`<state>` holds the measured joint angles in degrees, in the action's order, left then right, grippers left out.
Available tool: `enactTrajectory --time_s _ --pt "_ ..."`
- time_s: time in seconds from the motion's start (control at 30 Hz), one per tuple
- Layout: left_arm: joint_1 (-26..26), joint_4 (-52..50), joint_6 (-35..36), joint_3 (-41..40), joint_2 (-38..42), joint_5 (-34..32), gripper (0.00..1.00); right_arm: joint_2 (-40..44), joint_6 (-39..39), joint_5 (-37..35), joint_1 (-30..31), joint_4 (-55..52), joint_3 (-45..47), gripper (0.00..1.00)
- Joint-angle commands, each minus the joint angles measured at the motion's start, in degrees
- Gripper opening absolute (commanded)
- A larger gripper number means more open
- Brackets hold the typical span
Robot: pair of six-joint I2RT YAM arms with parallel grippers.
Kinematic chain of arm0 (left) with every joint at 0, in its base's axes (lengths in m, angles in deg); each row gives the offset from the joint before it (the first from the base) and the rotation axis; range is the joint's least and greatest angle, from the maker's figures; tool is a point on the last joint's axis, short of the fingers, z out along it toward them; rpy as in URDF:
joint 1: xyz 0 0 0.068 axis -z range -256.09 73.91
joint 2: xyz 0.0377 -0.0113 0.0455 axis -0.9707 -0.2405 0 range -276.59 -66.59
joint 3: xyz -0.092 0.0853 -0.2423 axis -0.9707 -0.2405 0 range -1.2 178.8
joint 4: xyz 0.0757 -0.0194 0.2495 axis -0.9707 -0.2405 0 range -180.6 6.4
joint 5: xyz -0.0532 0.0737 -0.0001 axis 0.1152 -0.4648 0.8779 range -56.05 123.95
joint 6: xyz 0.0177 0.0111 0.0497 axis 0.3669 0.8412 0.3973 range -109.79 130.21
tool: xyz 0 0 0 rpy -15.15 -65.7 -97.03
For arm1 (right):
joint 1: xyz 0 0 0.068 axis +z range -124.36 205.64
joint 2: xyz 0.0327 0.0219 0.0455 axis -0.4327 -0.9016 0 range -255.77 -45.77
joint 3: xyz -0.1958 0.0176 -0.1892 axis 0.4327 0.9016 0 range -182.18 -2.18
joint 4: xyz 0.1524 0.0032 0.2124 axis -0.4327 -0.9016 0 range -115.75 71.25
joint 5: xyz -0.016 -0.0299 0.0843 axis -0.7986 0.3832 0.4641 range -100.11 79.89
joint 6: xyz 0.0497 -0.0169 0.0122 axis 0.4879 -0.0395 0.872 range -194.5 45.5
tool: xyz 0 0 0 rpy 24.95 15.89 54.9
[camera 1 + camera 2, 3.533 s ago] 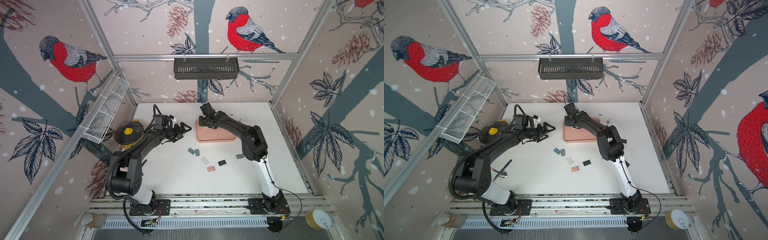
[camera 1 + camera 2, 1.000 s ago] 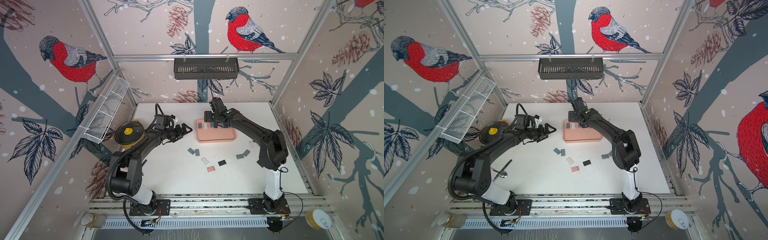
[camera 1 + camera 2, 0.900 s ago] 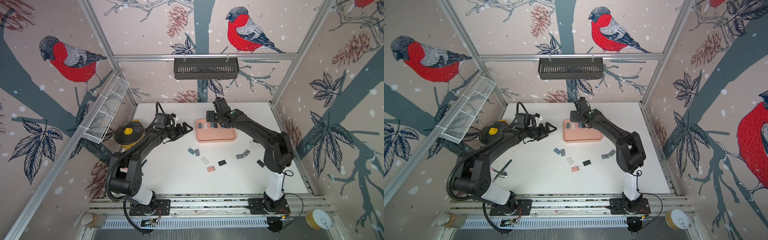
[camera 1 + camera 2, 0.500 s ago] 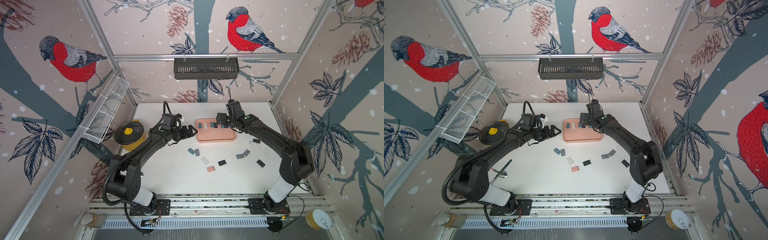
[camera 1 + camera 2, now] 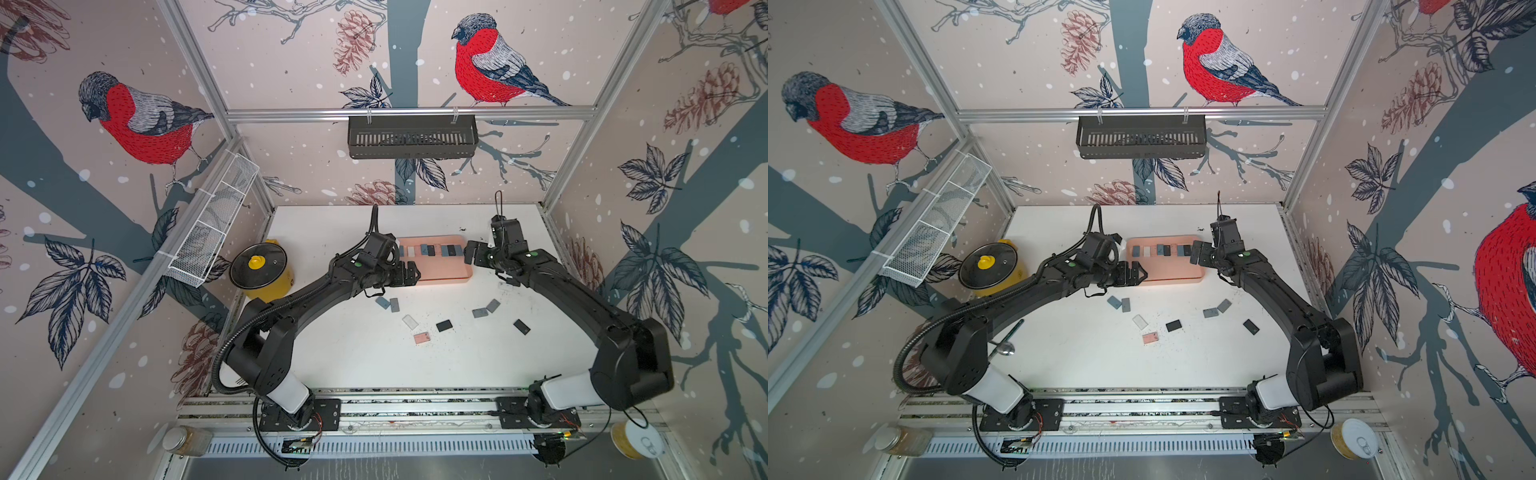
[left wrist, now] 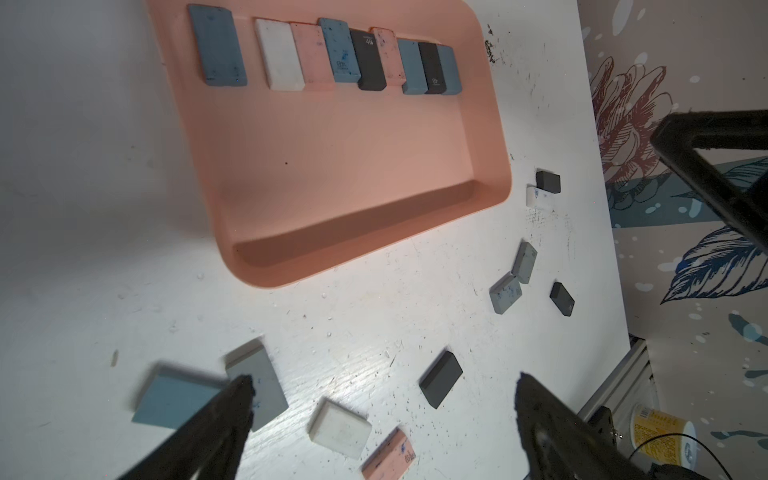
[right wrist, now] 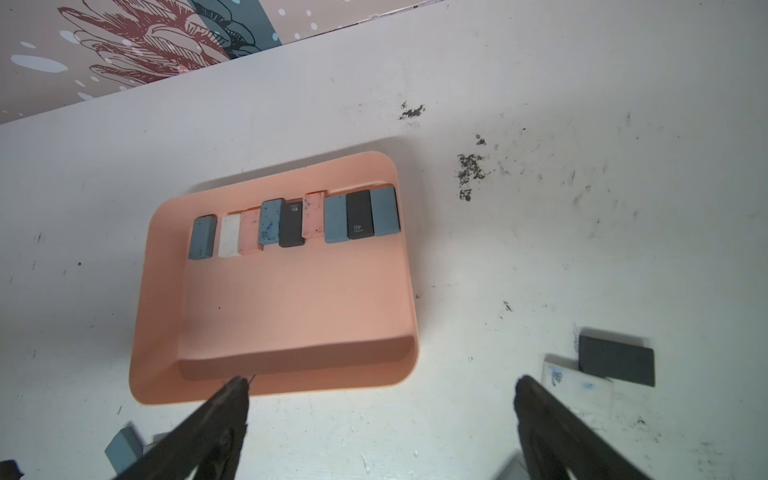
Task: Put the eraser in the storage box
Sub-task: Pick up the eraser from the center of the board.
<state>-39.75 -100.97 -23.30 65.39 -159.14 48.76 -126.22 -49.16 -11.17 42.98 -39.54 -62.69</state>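
The storage box [image 5: 440, 272] [image 5: 1169, 272] is a shallow salmon-pink tray at the back middle of the white table. Several erasers [image 7: 291, 222] [image 6: 328, 52] lie in a row along its far wall. More erasers lie loose on the table in front, among them a white one [image 6: 338, 428], a pink one [image 5: 422, 337] and a black one [image 5: 444, 325]. My left gripper [image 5: 409, 274] [image 6: 384, 381] hovers open and empty at the tray's near left corner. My right gripper [image 5: 471, 253] [image 7: 381, 383] stands open and empty just off the tray's right end, near a white eraser [image 7: 577, 384] and a black eraser [image 7: 615, 359].
A yellow pot with a glass lid [image 5: 258, 270] stands at the table's left edge. A white wire basket [image 5: 212, 232] hangs on the left wall, a black slotted basket [image 5: 411, 137] on the back rail. A spoon [image 5: 1007, 343] lies beside the left arm's base.
My right gripper has opened fully and drawn back from over the tray to its right end. My left gripper has moved right, up to the tray's near left corner.
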Motion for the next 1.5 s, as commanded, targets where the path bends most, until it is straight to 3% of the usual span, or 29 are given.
enactTrajectory --time_s 0.0,0.27,0.63,1.13,1.47 --pt "2.88 -1.44 -1.52 2.3 -2.48 -3.07 0.97 3.26 -0.46 2.27 -2.14 0.32 2.41 0.99" --pt "11.65 -2.76 1.48 8.61 -11.19 -6.46 0.97 11.27 -0.07 7.23 -9.29 -2.29 7.23 0.99" --pt "21.15 -2.4 10.22 10.21 -17.12 -16.07 0.95 17.13 3.42 11.38 -15.16 0.01 13.44 0.99" --pt "27.19 -5.65 16.98 10.36 -21.6 -25.21 0.82 16.32 3.49 13.19 -17.48 0.25 12.24 0.99" --pt "28.09 -7.24 18.42 9.35 -22.94 -27.95 0.66 16.64 3.13 13.45 -18.12 0.47 12.88 0.99"
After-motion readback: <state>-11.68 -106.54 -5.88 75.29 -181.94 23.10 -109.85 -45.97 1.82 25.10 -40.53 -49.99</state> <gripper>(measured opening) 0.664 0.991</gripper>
